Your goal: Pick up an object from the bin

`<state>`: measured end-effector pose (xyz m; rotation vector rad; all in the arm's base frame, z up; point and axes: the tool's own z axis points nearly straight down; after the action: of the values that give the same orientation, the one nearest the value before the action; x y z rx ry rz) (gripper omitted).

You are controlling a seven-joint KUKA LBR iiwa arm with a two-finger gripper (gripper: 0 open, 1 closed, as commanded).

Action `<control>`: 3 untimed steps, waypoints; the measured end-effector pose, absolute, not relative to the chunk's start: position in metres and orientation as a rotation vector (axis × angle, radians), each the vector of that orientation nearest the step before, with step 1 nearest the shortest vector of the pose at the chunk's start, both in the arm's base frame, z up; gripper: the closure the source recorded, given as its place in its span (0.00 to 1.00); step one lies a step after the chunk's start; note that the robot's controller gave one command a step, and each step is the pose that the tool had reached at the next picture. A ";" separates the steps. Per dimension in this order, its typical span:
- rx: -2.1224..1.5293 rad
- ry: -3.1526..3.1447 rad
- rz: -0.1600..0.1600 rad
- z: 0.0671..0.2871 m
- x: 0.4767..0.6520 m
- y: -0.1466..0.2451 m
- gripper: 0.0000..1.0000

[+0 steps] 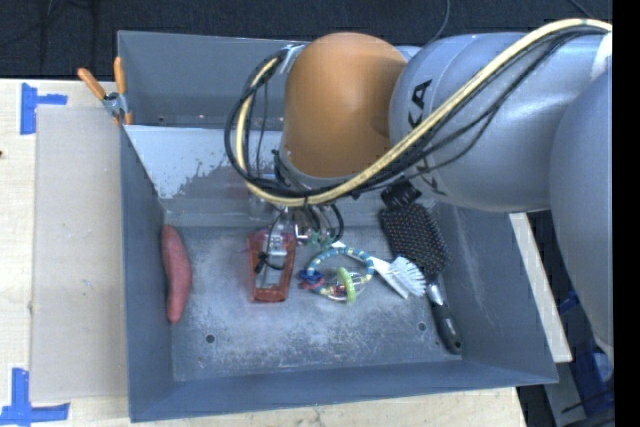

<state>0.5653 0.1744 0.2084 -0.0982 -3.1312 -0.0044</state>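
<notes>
Grey bin [145, 265], arm's orange-capped wrist [340, 105] low over mid-floor. Black hairbrush [415, 235] to the right; pink tapered piece [175, 272] to the left, well apart. Red boxy item [270, 277] at centre, directly under the jaws, just beside a clear beaded ring [335, 277].

Jaw opening: cannot tell, wrist and cables hide it.

Judgement: the red item is probably light, rigid plastic, best taken across its narrow sides at mid-length.

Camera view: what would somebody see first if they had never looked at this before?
First the big grey arm with its round orange cover, coming in from the right over the middle of the grey bin. Next the long pink thing lying alone at the bin's left and the black hairbrush at its right. A red-brown thing lies between them, just below the cover.
</notes>
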 end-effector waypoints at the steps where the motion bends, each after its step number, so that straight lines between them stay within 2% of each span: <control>1: 0.086 -3.137 0.006 0.149 0.554 0.123 0.00; 2: 0.282 -3.121 -0.007 0.139 0.550 0.101 1.00; 3: 0.282 -3.121 -0.007 0.139 0.550 0.101 1.00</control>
<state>0.5502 0.1012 0.1393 0.2815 -3.1212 -0.0072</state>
